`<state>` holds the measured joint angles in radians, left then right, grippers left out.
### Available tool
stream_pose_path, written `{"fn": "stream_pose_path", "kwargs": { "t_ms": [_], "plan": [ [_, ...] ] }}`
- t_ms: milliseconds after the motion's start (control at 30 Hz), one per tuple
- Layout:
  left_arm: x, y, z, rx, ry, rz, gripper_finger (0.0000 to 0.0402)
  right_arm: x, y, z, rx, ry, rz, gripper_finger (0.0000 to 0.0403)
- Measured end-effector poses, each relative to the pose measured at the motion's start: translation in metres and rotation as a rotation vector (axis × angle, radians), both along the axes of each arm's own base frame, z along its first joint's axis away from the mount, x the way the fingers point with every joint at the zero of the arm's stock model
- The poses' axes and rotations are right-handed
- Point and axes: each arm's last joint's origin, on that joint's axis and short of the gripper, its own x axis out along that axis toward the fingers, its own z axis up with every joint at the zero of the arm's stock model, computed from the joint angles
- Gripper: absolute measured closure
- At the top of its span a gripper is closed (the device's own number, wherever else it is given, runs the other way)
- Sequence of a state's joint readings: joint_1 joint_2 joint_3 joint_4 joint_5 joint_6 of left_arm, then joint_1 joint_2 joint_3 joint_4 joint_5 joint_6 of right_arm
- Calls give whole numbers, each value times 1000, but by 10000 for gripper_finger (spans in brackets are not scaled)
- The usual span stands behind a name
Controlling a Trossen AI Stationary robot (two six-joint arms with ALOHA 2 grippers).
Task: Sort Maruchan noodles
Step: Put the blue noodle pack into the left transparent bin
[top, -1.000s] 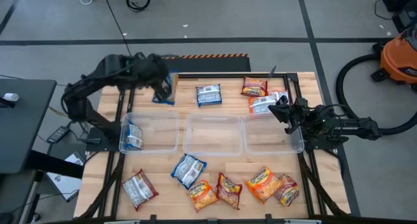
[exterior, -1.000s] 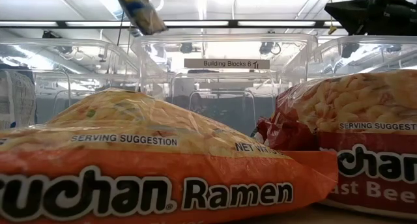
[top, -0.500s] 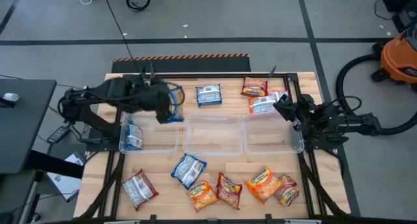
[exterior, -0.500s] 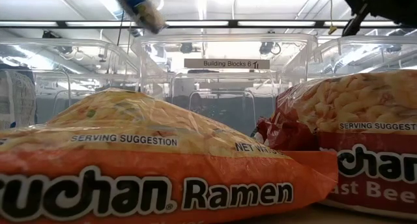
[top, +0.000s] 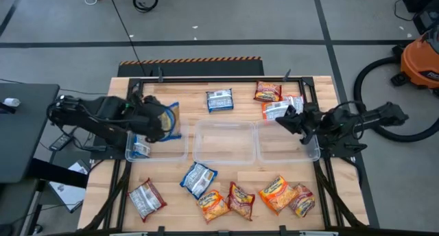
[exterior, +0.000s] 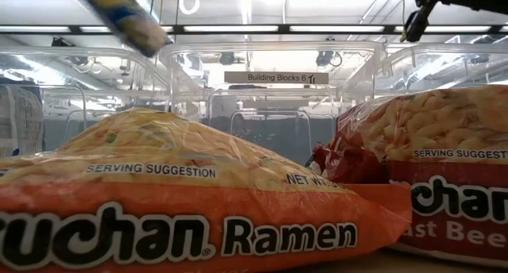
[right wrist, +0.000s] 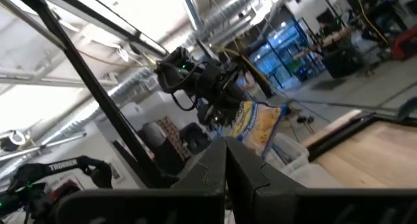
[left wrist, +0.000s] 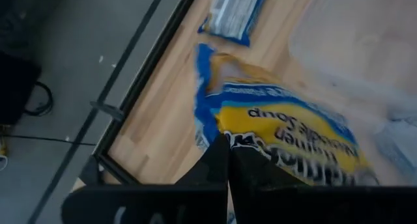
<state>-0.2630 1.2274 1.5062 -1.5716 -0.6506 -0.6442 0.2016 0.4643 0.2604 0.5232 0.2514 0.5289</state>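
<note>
Maruchan noodles (top: 229, 198): 12 packets, 1 blue (top: 169, 120) gripped by left jaws; right jaws closed, empty.

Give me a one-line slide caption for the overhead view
Left claw holds a blue-and-yellow noodle packet above the left clear bin; right claw is shut and empty.

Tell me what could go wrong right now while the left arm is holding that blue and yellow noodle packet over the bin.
The left gripper pinches the blue and yellow packet by one edge above the left bin, so it could slip early or land on the rim. The right gripper, shut and empty, hangs over the right bin and could bump its wall.
</note>
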Motion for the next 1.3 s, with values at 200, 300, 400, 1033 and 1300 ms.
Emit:
{"fn": "stream_pose_path", "kwargs": {
  "t_ms": [200, 300, 400, 1033, 1300],
  "plan": [
    [-17, -6, -9, 3, -38, 2, 400, 34, 22, 28, -122, 90, -33, 395],
    [-22, -9, -8, 20, -36, -54, 400, 59, 35, 46, -201, 130, -72, 395],
    [-27, -14, -6, 26, -9, -149, 400, 88, 46, 58, -254, 164, -89, 395],
    [-43, -46, 1, 143, 9, -600, 400, 268, 49, 57, -322, 429, -46, 332],
    [-36, -50, 7, 205, -76, -630, 400, 292, 32, 44, -321, 456, -23, 265]
  ]
}}
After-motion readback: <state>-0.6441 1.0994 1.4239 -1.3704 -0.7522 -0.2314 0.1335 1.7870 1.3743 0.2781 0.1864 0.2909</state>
